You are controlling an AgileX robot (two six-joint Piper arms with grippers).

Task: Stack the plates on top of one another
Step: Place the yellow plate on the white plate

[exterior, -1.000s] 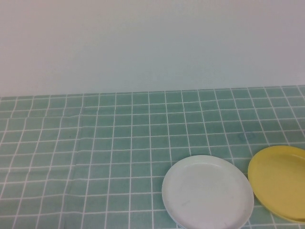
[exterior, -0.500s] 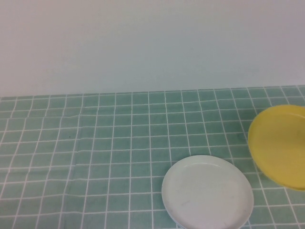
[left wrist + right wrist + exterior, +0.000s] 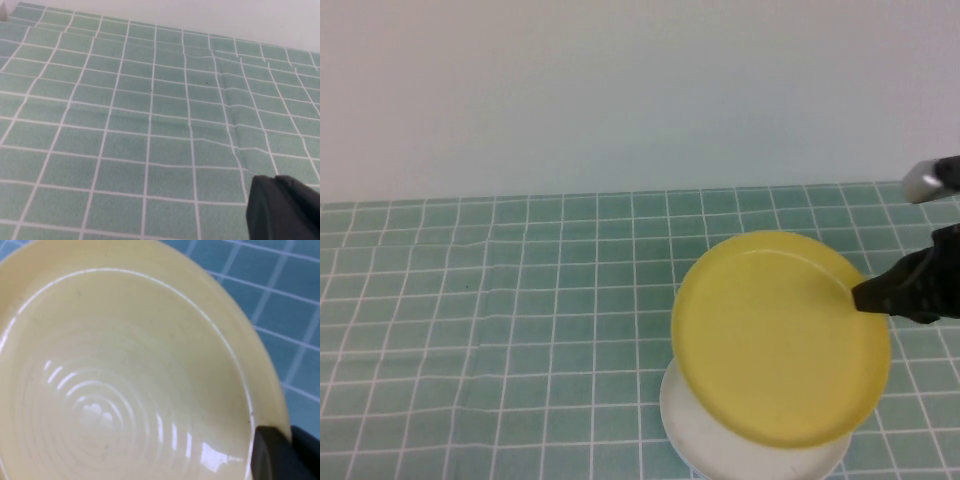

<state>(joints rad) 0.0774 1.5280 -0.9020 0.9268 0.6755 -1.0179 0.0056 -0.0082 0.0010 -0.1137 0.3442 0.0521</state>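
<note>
**Yellow plate held above the white plate**

Green checked cloth with white grid lines covers the table (image 3: 520, 320), and a plain pale wall rises behind it. At roughly 5 o'clock on the table in the high view, the white plate (image 3: 705, 440) lies flat near the front edge; only its left and lower rim shows, since the yellow plate (image 3: 775, 335) hangs over most of it. The yellow plate is tilted, its far edge higher, and appears lifted clear of the white one, though whether the two touch at any spot cannot be told.

The right end effector (image 3: 865, 295) reaches in from 3 o'clock and is clenched on the yellow plate's right rim. In the right wrist view, a dark fingertip (image 3: 272, 455) presses on the inside of the rim, and the yellow plate (image 3: 120, 375) fills nearly the whole picture, showing glossy concentric rings on its inner face. A metal part of the right arm (image 3: 925, 182) shows at the high view's right edge.

The left end effector (image 3: 282, 210) is seen only in its own wrist view, as a dark tip over bare, slightly creased cloth (image 3: 150, 125); it is clenched on nothing.
</note>
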